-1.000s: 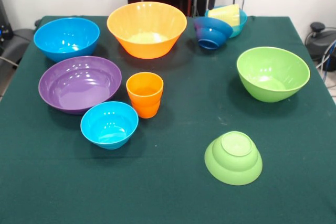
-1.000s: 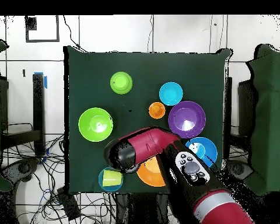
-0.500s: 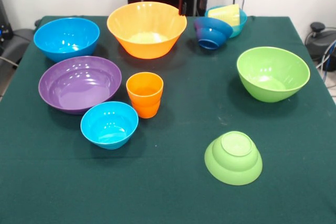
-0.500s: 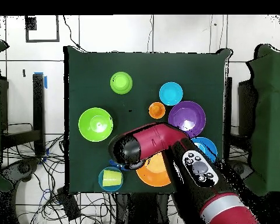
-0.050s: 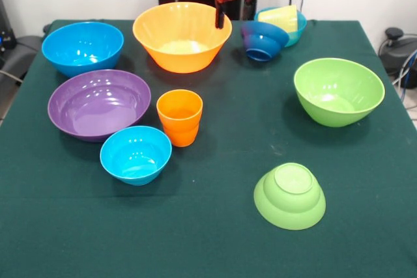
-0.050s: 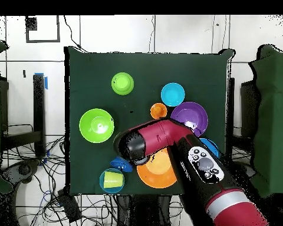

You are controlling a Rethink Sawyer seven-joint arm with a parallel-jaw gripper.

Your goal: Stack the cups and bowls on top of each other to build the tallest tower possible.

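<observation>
Orange cup [image 5: 179, 116] stands upright, mouth up; small green bowl [image 5: 290, 194] inverted.

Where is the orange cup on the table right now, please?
In the front view the orange cup stands upright left of centre, to the right of the purple bowl and the small light blue bowl, in front of the large orange bowl.

Table cover [image 5: 215, 239]: dark green cloth, matt, smooth. Large orange bowl [image 5: 182, 36], purple bowl [image 5: 99, 103], lime green bowl [image 5: 338, 90] and orange cup [image 5: 180, 116]: glossy plastic with highlights. Pale yellow cup [image 5: 281, 16]: translucent plastic. Arm casing [image 6: 167, 138]: glossy red.
</observation>
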